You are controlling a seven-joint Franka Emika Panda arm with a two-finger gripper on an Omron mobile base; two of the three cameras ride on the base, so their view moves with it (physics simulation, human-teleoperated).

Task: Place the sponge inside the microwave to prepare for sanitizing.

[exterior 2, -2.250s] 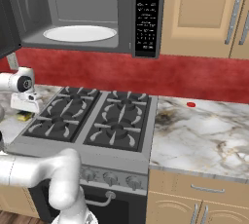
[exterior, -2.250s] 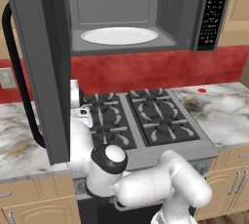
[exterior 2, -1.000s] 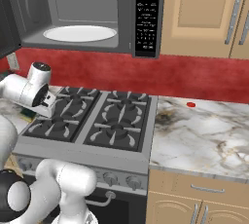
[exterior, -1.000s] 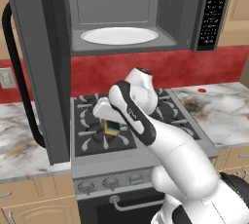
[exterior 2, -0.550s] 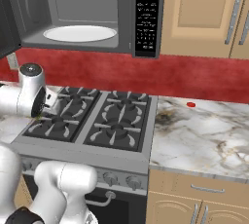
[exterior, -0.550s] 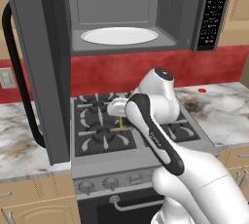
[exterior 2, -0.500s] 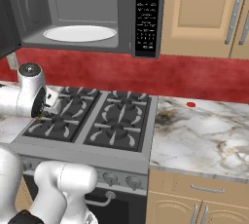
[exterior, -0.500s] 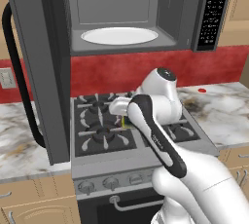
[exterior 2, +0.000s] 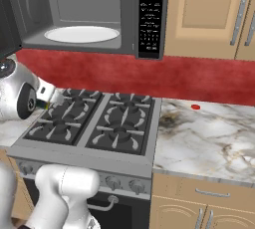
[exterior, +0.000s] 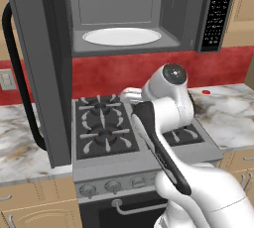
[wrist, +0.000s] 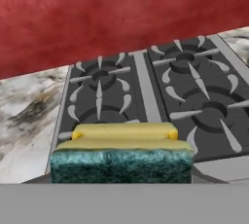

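No brand name or label is legible; the microwave [exterior: 124, 19] is showing small white digits on the display at the top of its button panel [exterior 2: 150, 14], reading 4:10.

The arm is rising from 5 o'clock in the left base view, bending at a rounded joint above the stove [exterior: 106, 133] and reaching toward 9 o'clock over the burners. In the right base view, the wrist is sitting at 9 o'clock, just beside the stove's left edge.

The sponge [wrist: 121, 154] is lying at 6 o'clock in the hand view, close against the camera, above the stove grates. Its long axis is running from 9 o'clock to 3 o'clock, with the dark green scrub face toward the camera and the yellow body behind it. The jaws are sitting partly apart; they are clamping the sponge.

The microwave door [exterior: 34, 63] is standing open at 9 o'clock, exposing the white turntable plate [exterior: 121, 36]. The marble table [exterior 2: 209, 133] is extending toward 3 o'clock.
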